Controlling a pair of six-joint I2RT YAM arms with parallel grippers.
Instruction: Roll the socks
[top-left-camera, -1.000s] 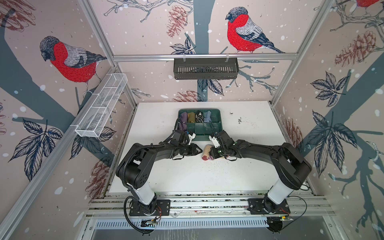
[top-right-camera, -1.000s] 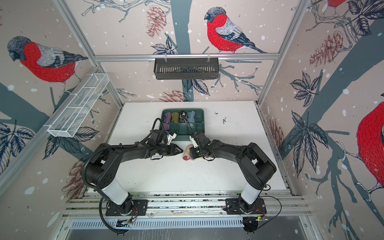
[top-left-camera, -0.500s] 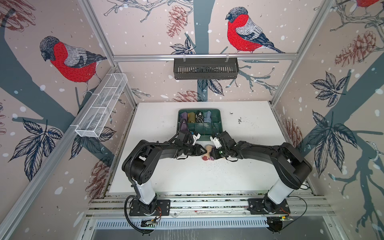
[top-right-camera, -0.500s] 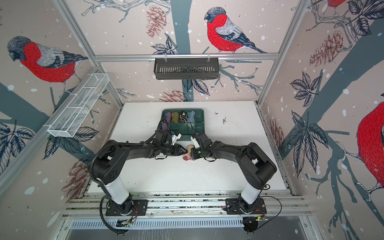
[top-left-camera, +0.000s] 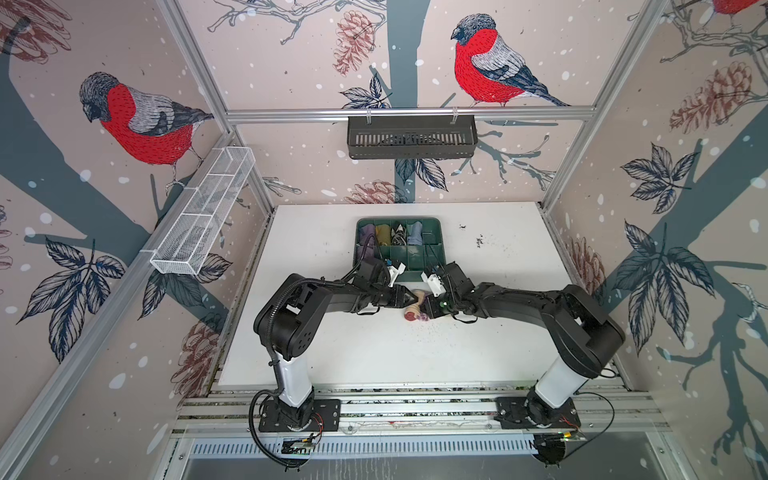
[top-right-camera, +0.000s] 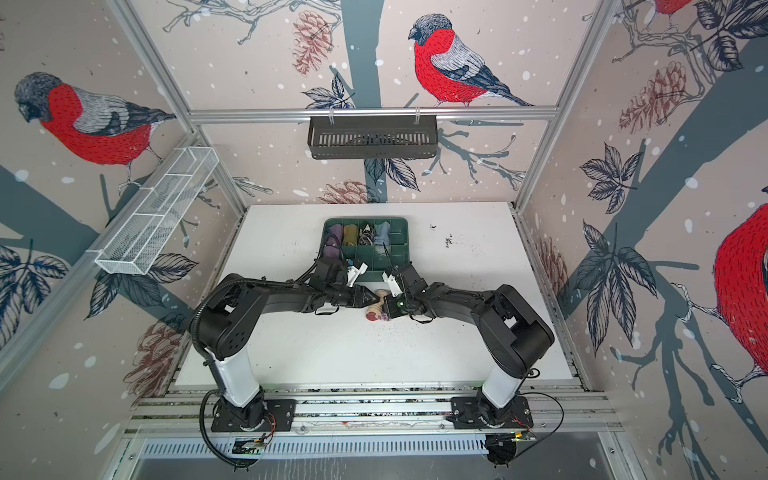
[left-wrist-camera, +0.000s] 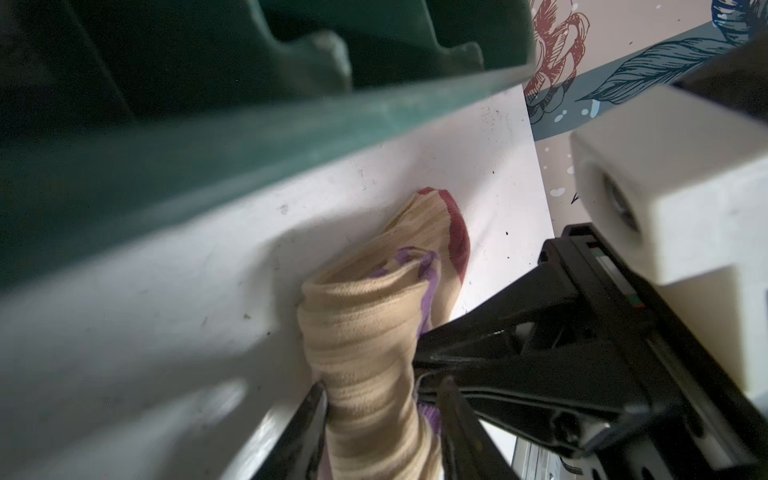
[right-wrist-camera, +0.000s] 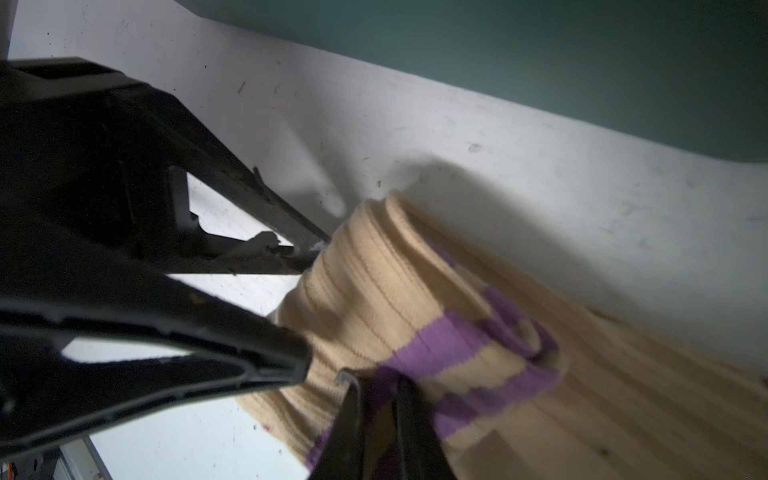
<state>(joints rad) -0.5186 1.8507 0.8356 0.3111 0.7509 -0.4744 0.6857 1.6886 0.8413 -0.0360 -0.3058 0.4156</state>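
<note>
The socks (left-wrist-camera: 365, 332), a ribbed tan one with purple stripes and a dark red toe wound together with a matching one, lie on the white table (top-left-camera: 415, 357) as a short, thick roll just in front of the green plastic compartment tray (top-left-camera: 436, 232). The purple at the roll's edge is part of the stripes, and the second sock seems to be tucked inside, though the wrist views are too close and blurred to be sure.

The left hand (left-wrist-camera: 382, 428) is part open around the tan rolled end, one finger on each side of it. The right hand (right-wrist-camera: 378, 415) comes in from the opposite side, clenched narrowly on a fold of purple-striped fabric. In both top views the two hands meet tip to tip over the bundle, between the arms and close to the tray's near wall.

By my reading the rolling is well along but not finished. Most of the length is gathered into the cylinder, yet the dark red toe end lies flat and unrolled on the table beside it, and the outer layer looks slack, not snug. What is left is to wind in that loose end and secure the roll so it holds.

Four rolled sock bundles (top-left-camera: 390, 232) already sit in the tray's back row.
</note>
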